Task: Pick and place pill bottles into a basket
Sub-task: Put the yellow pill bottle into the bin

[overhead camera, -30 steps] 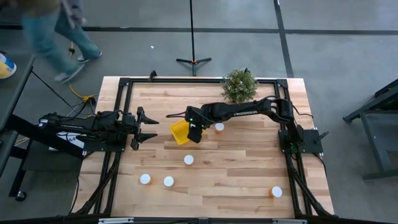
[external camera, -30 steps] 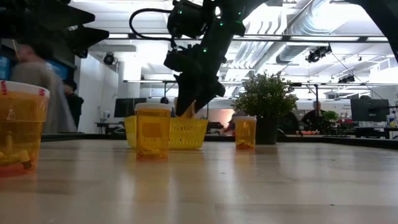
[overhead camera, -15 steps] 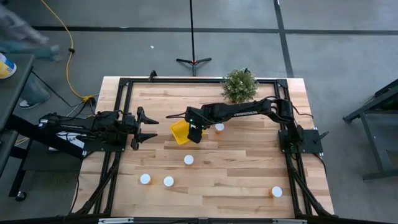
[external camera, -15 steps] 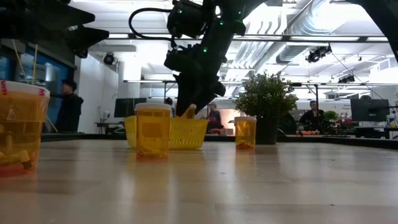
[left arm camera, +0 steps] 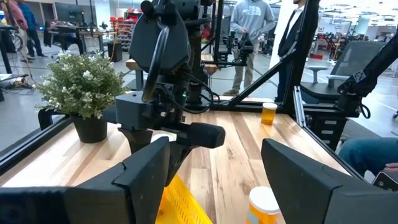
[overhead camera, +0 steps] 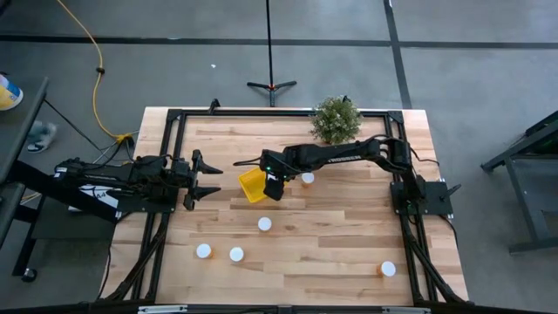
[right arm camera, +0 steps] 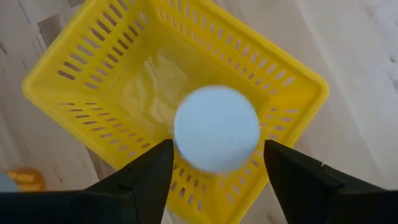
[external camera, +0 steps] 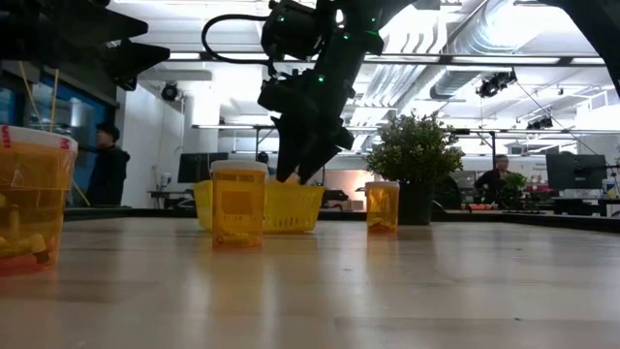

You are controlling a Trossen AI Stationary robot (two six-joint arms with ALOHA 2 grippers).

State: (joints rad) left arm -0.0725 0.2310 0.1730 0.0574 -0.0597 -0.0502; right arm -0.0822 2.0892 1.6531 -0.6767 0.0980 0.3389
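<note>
The yellow basket (overhead camera: 251,184) stands on the table left of centre; it also shows in the low view (external camera: 260,206). My right gripper (overhead camera: 272,187) hangs open just above it, fingers pointing down (right arm camera: 217,152). A pill bottle's white cap (right arm camera: 216,128) shows blurred inside the basket, between my two fingers and clear of both. Other pill bottles stand upright on the table: one (overhead camera: 307,178) right of the basket, one (overhead camera: 264,224) nearer, two (overhead camera: 203,251) (overhead camera: 236,254) near the front left. My left gripper (overhead camera: 211,179) is open and empty left of the basket.
A further bottle (overhead camera: 388,269) stands at the front right corner. A green potted plant (overhead camera: 336,120) stands at the far edge. A black frame (overhead camera: 174,118) runs round the tabletop. People show in the room behind the table in the left wrist view (left arm camera: 252,25).
My right gripper has opened over the basket and let go of the orange bottle it held between its fingertips. The bottle has dropped out of the fingers into the basket. The arm has stayed in place.
</note>
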